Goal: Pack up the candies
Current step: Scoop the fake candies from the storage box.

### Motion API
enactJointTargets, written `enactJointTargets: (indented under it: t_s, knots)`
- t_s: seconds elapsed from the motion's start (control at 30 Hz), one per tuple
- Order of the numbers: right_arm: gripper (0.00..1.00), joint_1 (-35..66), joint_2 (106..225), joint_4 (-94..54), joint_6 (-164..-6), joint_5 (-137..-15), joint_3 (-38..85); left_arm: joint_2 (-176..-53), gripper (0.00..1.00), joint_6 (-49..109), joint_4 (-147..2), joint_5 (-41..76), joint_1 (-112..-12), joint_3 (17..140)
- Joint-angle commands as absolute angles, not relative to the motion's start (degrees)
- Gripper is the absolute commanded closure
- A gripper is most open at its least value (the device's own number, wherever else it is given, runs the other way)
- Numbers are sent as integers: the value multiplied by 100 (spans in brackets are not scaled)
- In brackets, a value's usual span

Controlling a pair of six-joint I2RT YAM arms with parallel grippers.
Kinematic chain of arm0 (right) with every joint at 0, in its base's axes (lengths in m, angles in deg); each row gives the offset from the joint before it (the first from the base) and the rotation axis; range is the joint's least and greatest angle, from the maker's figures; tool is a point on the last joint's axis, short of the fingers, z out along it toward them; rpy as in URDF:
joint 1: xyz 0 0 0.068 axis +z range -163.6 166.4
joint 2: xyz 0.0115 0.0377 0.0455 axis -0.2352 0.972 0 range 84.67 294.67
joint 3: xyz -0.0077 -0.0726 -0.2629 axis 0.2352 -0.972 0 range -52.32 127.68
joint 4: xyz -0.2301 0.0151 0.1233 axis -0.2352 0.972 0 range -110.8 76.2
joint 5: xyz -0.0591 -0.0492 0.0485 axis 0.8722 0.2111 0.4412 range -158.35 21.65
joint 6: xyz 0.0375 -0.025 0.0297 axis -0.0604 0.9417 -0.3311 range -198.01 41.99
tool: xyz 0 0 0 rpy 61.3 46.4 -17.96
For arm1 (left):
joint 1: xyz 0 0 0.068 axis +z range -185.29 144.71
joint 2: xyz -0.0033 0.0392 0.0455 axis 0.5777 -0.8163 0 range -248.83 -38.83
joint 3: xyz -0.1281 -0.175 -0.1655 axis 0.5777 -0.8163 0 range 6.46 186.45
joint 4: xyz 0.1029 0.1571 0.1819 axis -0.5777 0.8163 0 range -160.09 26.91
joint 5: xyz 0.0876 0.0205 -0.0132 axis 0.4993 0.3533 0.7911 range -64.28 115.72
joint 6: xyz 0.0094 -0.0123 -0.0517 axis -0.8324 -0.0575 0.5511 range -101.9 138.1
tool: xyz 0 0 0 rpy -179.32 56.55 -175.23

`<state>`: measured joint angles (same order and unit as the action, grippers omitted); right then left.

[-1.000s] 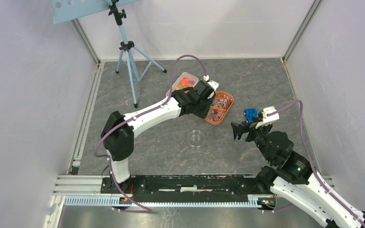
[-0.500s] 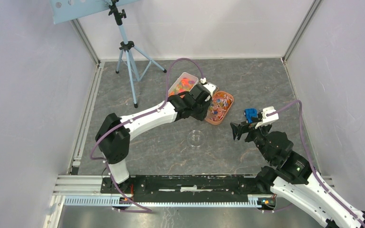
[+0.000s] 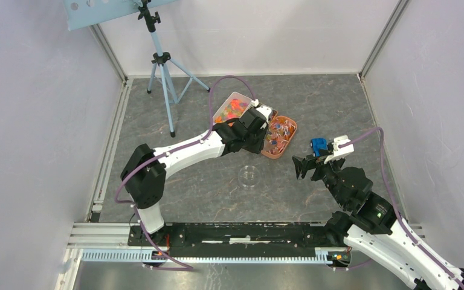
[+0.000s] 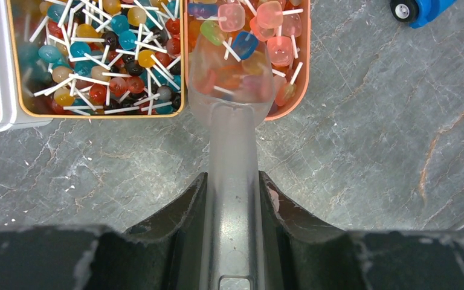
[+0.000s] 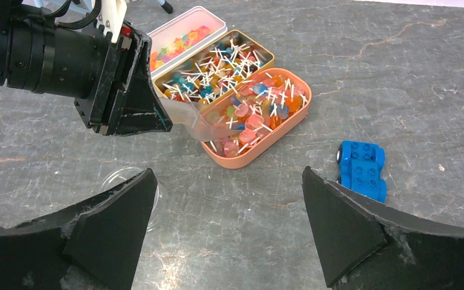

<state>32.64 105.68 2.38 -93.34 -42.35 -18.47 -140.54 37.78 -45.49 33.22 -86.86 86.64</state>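
My left gripper (image 3: 255, 129) is shut on the handle of a translucent scoop (image 4: 232, 151). The scoop's bowl (image 5: 198, 125) lies among the candies in the salmon tray (image 3: 280, 136), at its near end. These candies (image 4: 278, 42) are pastel sweets on white sticks. An orange-rimmed tray (image 4: 99, 112) holds smaller multicoloured stick candies (image 5: 208, 72). A white tray (image 5: 184, 33) holds bright orange and pink sweets (image 3: 234, 106). A clear round dish (image 3: 249, 176) sits on the table nearer the arms. My right gripper (image 3: 307, 164) is open and empty, to the right of the dish.
A blue toy car (image 5: 362, 170) stands right of the salmon tray, close to my right gripper's finger (image 5: 338, 229). A light-blue tripod (image 3: 163, 72) stands at the back left. Walls and metal rails enclose the grey stone-patterned table (image 3: 205, 187).
My left arm has shifted slightly to the left, with the scoop still in the salmon tray. The right arm has not moved.
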Motion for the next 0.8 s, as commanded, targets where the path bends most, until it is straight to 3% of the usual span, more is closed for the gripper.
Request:
enactJointTargets:
  t_s: [0.0, 0.77]
  knots:
    - [2, 3280, 10576, 34, -9365, -4232, -1857, -13935, 98, 4051, -4744, 3531, -8671, 8519]
    - [2, 3280, 10620, -105, -9357, -4315, -1877, -13821, 98, 4068, -5648, 3404, -8671, 8030]
